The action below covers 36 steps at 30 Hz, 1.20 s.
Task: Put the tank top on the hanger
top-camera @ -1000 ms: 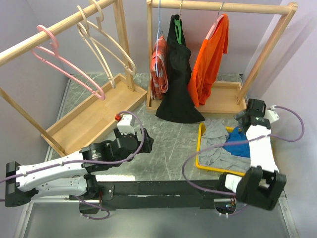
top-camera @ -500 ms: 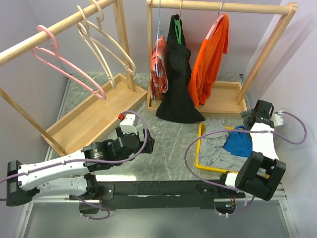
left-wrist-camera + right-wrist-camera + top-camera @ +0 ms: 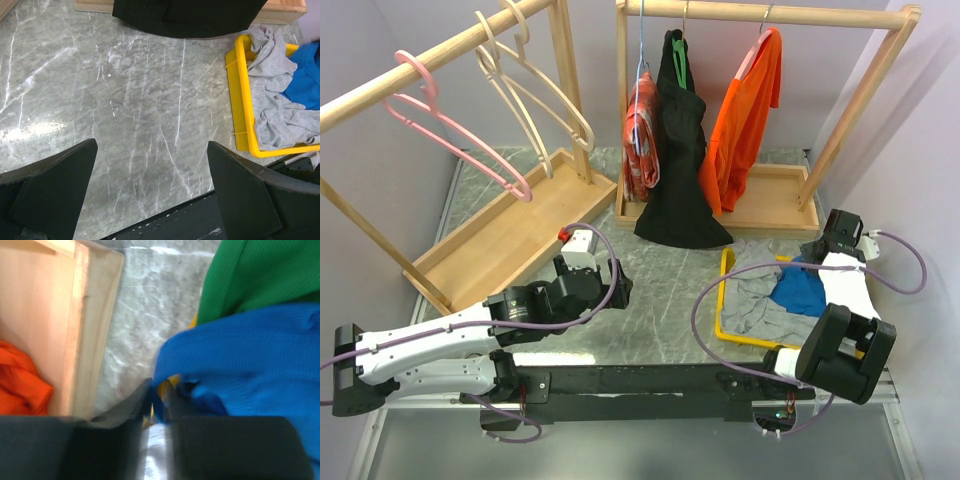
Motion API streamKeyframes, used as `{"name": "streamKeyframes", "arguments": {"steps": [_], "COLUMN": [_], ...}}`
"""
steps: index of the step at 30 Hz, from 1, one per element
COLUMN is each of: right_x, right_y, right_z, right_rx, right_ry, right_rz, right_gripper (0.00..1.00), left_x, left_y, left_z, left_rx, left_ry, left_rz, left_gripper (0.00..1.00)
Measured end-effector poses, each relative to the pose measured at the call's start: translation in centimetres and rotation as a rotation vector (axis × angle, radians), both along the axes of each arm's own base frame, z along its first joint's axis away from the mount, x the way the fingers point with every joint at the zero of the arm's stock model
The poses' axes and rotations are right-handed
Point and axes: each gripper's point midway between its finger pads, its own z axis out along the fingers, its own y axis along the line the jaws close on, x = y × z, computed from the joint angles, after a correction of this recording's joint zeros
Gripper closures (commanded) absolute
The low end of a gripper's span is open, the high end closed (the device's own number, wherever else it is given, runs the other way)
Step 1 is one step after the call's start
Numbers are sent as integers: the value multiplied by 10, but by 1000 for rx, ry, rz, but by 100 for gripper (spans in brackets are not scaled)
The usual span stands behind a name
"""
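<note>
Pinching an edge of the blue tank top, the right pincer sits at the far end of the yellow tray, where the garment lies on grey cloth. The left pincer hovers spread wide over the marble tabletop. The pink hanger hangs on the left rack's rail.

A grey marble surface veined in white fills the middle of the overhead view. Pale lilac walls close it in: one at twelve o'clock, one at nine, one at three. Two light wooden clothes racks stand on the far half. The left rack, at ten o'clock, has a long rail slanting toward the back and a flat, rimmed base. The right rack, at one o'clock, stands against the back wall. In the left wrist view, soft light leaves a pale glare on the stone at eight o'clock.
</note>
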Motion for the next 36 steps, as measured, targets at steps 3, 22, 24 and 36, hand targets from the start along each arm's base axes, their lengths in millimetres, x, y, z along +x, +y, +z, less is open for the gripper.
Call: {"name": "streamKeyframes", "arguments": {"steps": [3, 22, 24, 36], "right_x": [1, -20, -30, -72], "right_y": [1, 32, 35, 74], "right_z": [7, 319, 341, 492], "right_rx": [-5, -357, -387, -512], "right_ry": [-13, -575, -625, -960], "right_rz": [5, 127, 131, 260], "right_gripper": [100, 100, 100, 100], "left_x": [0, 3, 4, 9], "left_y": [0, 5, 4, 4], "left_z": [1, 33, 42, 54], "left_rx": [-4, -61, -75, -72], "left_ry": [-2, -52, -64, -90], "left_rz": [1, 12, 12, 23], "left_gripper": [1, 1, 1, 0]}}
